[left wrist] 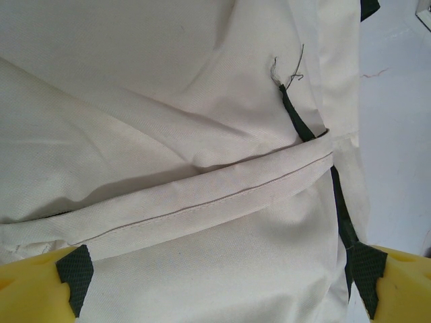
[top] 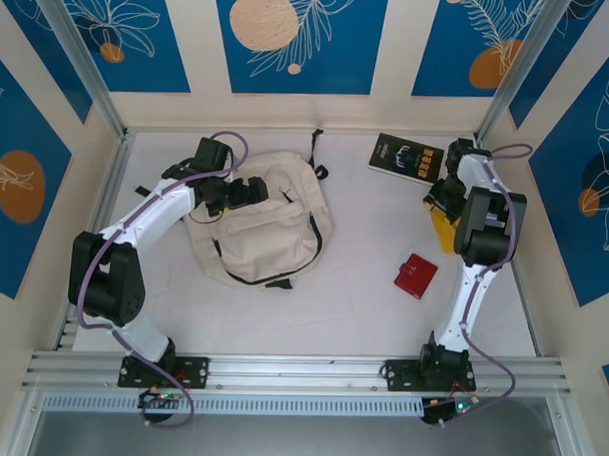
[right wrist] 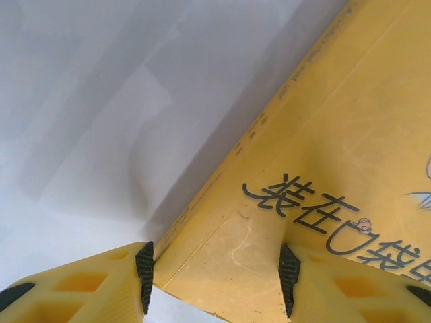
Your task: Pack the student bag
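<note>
Reaching in from both sides of the white table (top: 357, 310), the two arms share the overhead view, the left holding still while the right moves. The left arm, elbow bent near and forearm angled far-right, hangs the left gripper (top: 248, 191) over the body of the student bag (top: 269, 237), which lies flat left of centre. The right arm folds steeply down, putting the right gripper (top: 443, 221) on a yellow book (top: 436, 233) at the far right, with a black book (top: 406, 157) farther off and a red pouch (top: 415, 276) nearer.

From the left wrist, the jaws stand wide, pads (left wrist: 75, 269) either side of a stitched canvas fold, with nothing held.

From the right wrist, the jaws sit half-wide astride the yellow book's corner, one pad (right wrist: 145, 269) against its edge and the other over the cover (whether they actually grip cannot be told).

The risk, as judged here: a bite on a mere corner may let the book pivot or slip when lifted. The bag's mouth also looks closed, so the left jaws might pinch only loose cloth.
</note>
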Tool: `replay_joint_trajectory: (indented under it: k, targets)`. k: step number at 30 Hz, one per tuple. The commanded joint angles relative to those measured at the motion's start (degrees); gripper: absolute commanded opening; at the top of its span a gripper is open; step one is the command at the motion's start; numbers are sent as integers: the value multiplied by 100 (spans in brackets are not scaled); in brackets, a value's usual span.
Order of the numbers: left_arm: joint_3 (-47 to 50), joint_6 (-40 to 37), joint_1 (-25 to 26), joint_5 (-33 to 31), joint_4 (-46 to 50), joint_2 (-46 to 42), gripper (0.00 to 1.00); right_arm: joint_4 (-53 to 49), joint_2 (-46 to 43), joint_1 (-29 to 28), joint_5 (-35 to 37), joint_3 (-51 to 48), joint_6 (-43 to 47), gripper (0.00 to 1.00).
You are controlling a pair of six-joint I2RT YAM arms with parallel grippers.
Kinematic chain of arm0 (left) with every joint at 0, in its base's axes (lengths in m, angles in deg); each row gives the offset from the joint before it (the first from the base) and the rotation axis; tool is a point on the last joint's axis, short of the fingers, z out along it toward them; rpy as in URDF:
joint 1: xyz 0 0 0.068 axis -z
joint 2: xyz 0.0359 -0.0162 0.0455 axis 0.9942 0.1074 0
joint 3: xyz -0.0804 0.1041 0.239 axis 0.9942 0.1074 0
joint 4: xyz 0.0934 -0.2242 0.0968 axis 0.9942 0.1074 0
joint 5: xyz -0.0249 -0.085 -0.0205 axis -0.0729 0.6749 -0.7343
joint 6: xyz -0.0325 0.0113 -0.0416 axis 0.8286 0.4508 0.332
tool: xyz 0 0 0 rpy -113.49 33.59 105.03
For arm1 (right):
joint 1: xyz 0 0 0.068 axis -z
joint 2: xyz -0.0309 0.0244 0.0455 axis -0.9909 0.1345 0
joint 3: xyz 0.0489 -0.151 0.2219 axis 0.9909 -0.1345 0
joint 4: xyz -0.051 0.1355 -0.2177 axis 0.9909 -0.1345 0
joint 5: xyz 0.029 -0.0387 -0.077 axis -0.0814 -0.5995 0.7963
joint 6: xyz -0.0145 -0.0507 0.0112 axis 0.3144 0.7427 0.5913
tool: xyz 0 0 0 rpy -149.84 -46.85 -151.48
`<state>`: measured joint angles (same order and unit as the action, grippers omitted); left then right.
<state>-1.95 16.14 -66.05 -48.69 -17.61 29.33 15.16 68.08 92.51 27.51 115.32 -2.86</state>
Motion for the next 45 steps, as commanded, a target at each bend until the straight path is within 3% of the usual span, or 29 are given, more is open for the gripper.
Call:
replay_joint_trajectory:
  k: [1,8,12,16,21,28,35,45]
  targets:
    - [42,-111,-55,129,95,-141,100,-136,-63,-305,-901,-549,191,53]
    - [46,-103,-55,176,70,-133,100,141,-542,-751,-998,-1395,134,52]
    - [46,-117,-55,189,71,-150,100,82,-898,-843,-286,-1516,-40,50]
    - [38,-114,-55,211,70,-178,100,-37,-1469,-718,-103,-1416,-95,52]
    - [47,-101,-55,236,52,-182,100,33,-2089,-359,21,-1734,-229,60]
    - [40,-95,-47,301,53,-199,100,567,-2505,750,-286,-2647,-446,66]
    - [36,-82,-47,335,17,-235,100,847,-2211,1429,-766,-2771,-291,72]
    - [39,-91,-42,326,26,-204,100,849,-1461,1410,-999,-2385,-209,68]
